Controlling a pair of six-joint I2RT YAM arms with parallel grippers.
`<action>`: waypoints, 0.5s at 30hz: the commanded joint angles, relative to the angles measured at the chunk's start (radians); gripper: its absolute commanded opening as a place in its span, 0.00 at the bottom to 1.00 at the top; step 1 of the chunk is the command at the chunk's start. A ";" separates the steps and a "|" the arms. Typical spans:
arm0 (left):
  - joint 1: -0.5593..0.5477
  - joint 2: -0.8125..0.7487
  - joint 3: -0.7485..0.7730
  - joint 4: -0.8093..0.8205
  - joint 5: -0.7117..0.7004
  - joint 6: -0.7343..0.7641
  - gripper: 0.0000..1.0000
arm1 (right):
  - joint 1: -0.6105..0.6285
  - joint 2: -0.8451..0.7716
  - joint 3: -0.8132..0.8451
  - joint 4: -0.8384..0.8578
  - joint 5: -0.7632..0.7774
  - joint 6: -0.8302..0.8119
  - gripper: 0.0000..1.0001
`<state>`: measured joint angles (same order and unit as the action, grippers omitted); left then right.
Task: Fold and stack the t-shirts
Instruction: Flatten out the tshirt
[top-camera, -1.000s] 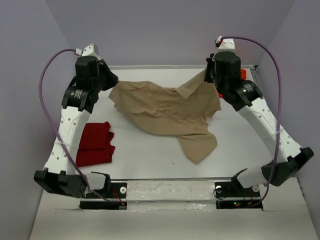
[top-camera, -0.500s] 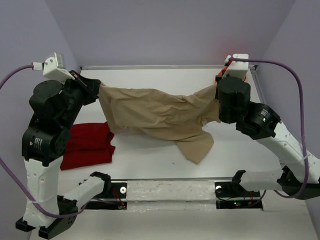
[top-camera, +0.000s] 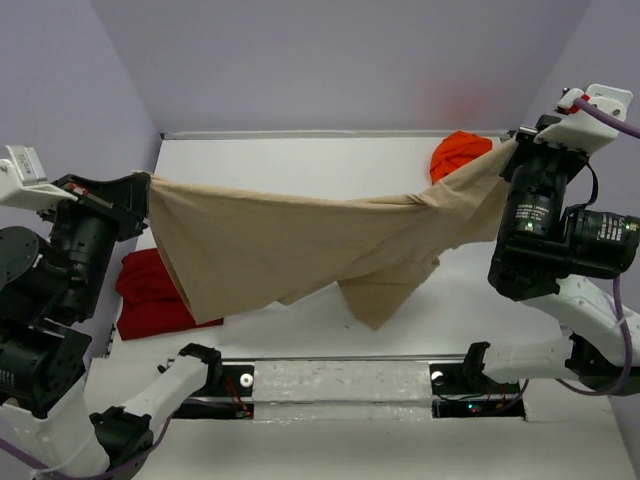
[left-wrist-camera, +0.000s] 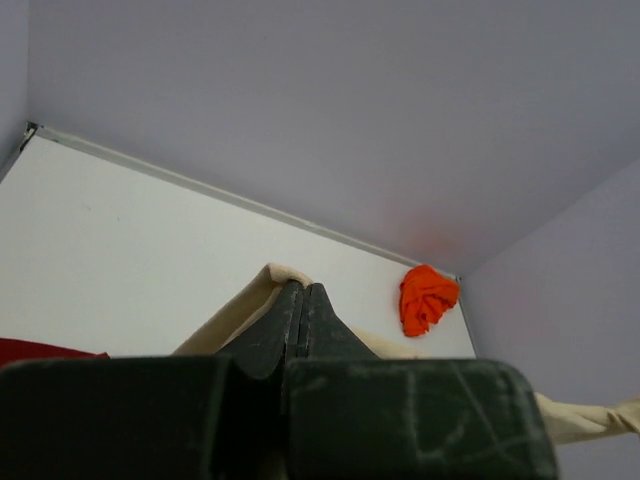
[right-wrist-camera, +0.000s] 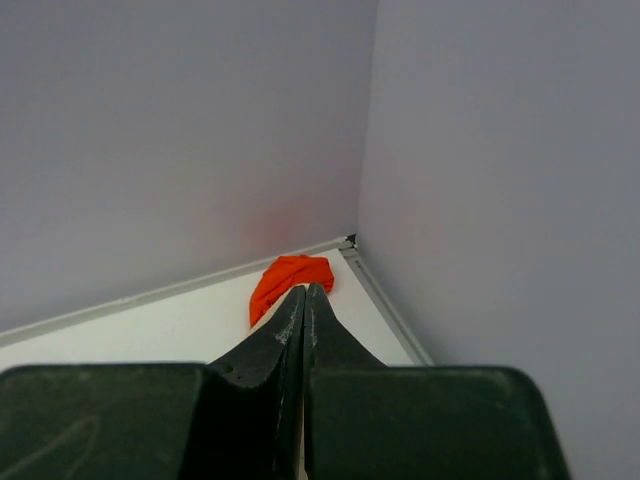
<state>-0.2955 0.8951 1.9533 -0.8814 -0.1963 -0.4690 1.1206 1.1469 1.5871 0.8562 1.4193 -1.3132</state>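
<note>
The top camera looks down from behind; both wrist cameras face the far-corner orange t-shirt (top-camera: 462, 150).

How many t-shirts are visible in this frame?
3: tan shirt stretched between left gripper and right gripper; dark red shirt lying left, partly hidden behind it; orange shirt crumpled in far right corner.

Plain lavender walls (top-camera: 330, 60) enclose a white table (top-camera: 300, 160) on three sides.
</note>
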 joint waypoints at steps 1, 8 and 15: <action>-0.004 0.008 -0.120 0.045 0.014 -0.028 0.00 | 0.019 0.025 -0.035 0.426 0.040 -0.350 0.00; -0.004 0.036 -0.215 0.122 0.029 -0.026 0.00 | 0.028 0.037 -0.081 0.152 0.056 -0.107 0.00; -0.002 0.191 -0.248 0.173 -0.005 0.004 0.00 | -0.013 0.174 -0.055 0.113 0.004 -0.118 0.00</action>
<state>-0.2955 0.9829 1.6974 -0.8124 -0.1791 -0.4877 1.1397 1.2484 1.4899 1.0061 1.4677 -1.4445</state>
